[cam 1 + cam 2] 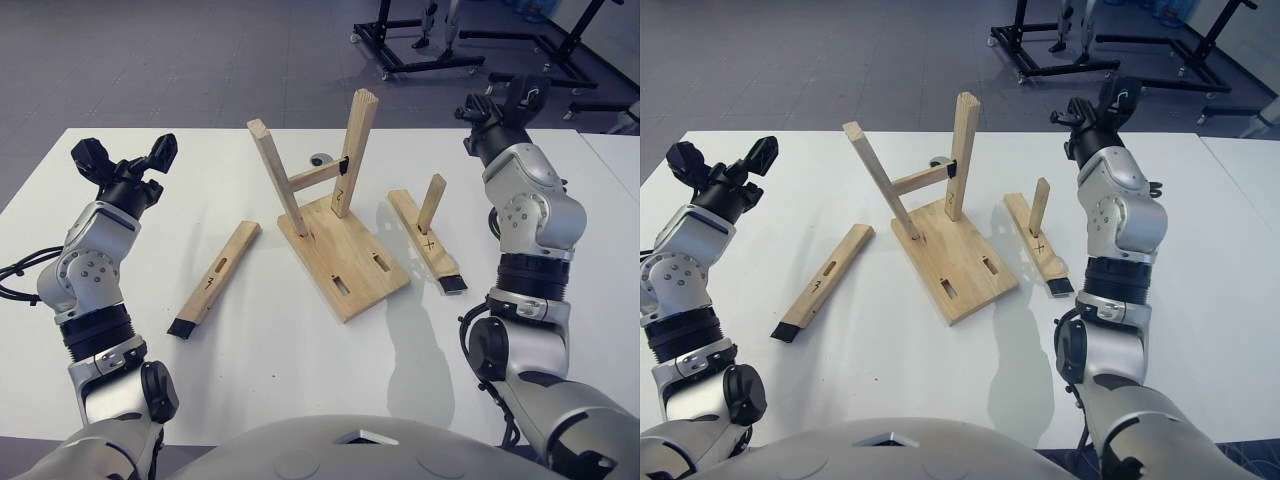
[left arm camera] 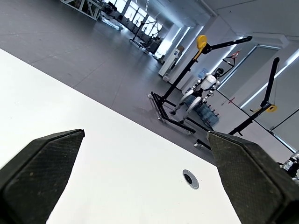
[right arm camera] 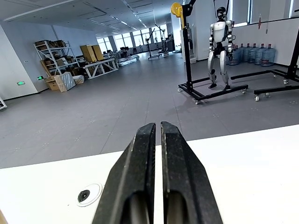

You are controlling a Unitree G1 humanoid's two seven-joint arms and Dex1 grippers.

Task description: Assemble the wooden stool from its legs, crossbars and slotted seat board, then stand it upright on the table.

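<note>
The seat board (image 1: 343, 255) lay mid-table (image 1: 290, 360), two legs (image 1: 356, 150) standing in it, joined by a crossbar (image 1: 315, 177); loose leg (image 1: 214, 277) left of it, another piece (image 1: 427, 243) right; left gripper (image 1: 125, 157) spread wide, empty; right gripper (image 3: 156, 140) pinched together on nothing.

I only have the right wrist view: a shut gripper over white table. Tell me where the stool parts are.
Observer: The seat board lies flat at the centre of the table, with two legs standing in it, joined by a crossbar.
Operator: Give me the loose parts.
Observer: A loose leg lies flat to the board's left; a second leg lies to its right, with a short crossbar standing upright in it.
Operator: Report the left gripper.
Observer: The left gripper is open over the table's far left, holding nothing.
</note>
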